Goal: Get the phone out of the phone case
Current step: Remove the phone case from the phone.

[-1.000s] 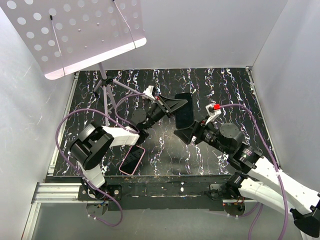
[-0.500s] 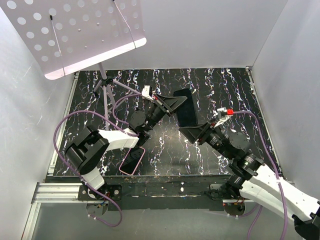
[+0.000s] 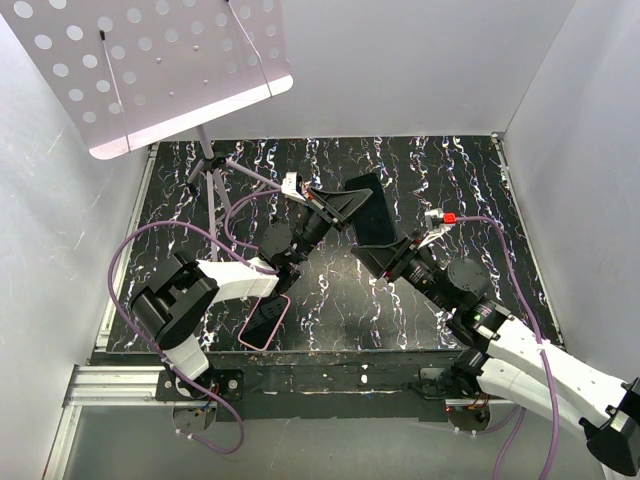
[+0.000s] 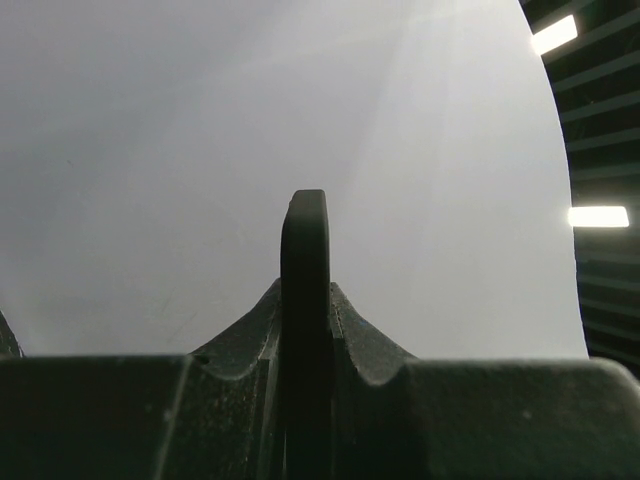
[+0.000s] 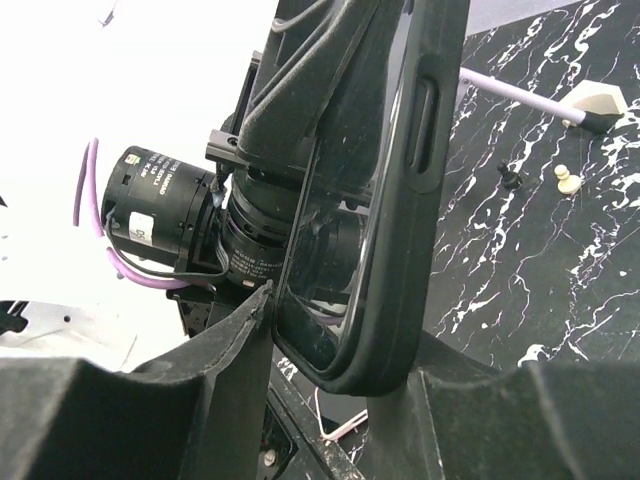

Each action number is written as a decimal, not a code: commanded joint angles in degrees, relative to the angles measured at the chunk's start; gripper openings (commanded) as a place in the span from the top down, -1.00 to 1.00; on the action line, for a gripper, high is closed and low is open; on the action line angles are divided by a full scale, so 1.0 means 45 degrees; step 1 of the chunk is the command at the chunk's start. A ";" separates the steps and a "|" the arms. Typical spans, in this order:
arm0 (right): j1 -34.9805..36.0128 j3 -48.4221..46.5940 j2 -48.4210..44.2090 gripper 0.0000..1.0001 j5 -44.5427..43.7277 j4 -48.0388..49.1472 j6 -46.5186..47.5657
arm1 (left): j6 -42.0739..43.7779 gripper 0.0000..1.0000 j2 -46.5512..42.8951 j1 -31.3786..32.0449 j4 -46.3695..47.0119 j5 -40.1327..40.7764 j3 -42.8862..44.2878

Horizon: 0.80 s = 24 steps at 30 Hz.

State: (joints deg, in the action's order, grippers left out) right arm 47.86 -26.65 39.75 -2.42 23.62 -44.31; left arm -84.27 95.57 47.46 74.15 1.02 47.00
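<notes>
A black phone in a black case [image 3: 368,210] is held in the air over the middle of the table. My left gripper [image 3: 343,206] is shut on its far-left end; in the left wrist view the phone's thin edge [image 4: 305,260] stands upright between my fingers [image 4: 305,335]. My right gripper [image 3: 386,257] straddles the near end. In the right wrist view the glass and case [image 5: 385,200] sit tilted between my fingers [image 5: 345,350], one finger against the glass and the other against the case's back. The left gripper [image 5: 310,90] shows behind it.
A flat, pink-rimmed dark thing [image 3: 265,320] lies on the marbled table [image 3: 460,180] near the left arm's base. A perforated white music stand [image 3: 150,70] on a tripod [image 3: 212,185] stands at the back left. Small white bits [image 5: 568,180] lie on the table. White walls enclose the table.
My right gripper had drawn back toward the near right half a second ago. It has now come back up onto the phone's near end. The left gripper keeps its hold, tilted slightly.
</notes>
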 commanded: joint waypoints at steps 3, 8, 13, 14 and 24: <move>-0.0010 -0.0444 0.0326 0.50 -0.0363 0.1178 0.0763 | -0.0100 1.00 -0.0651 0.0078 0.3093 0.0575 0.0160; -0.0010 -0.0367 0.0795 0.97 -0.0400 0.0631 0.4389 | -0.1757 1.00 -0.1391 0.0078 0.1887 0.0653 -0.0073; 0.0457 -0.0599 0.1381 0.97 -0.2582 -0.0501 0.8512 | -0.3264 1.00 -0.3167 0.0078 -0.1607 -0.0029 -0.0795; 0.0536 -0.0697 0.1402 0.97 -0.3033 -0.0521 0.9022 | -0.3362 1.00 -0.3500 0.0078 -0.2098 -0.0147 -0.0932; 0.1669 -0.2122 0.2571 0.97 -0.4891 -0.0952 1.3575 | -0.4105 1.00 -0.4402 0.0078 -0.2708 -0.1162 -0.1051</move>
State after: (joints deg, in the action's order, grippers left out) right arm 57.82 -34.37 47.05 -2.76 28.25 -8.49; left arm -97.34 80.23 46.54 63.31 2.68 40.99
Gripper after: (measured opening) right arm 0.236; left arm 0.207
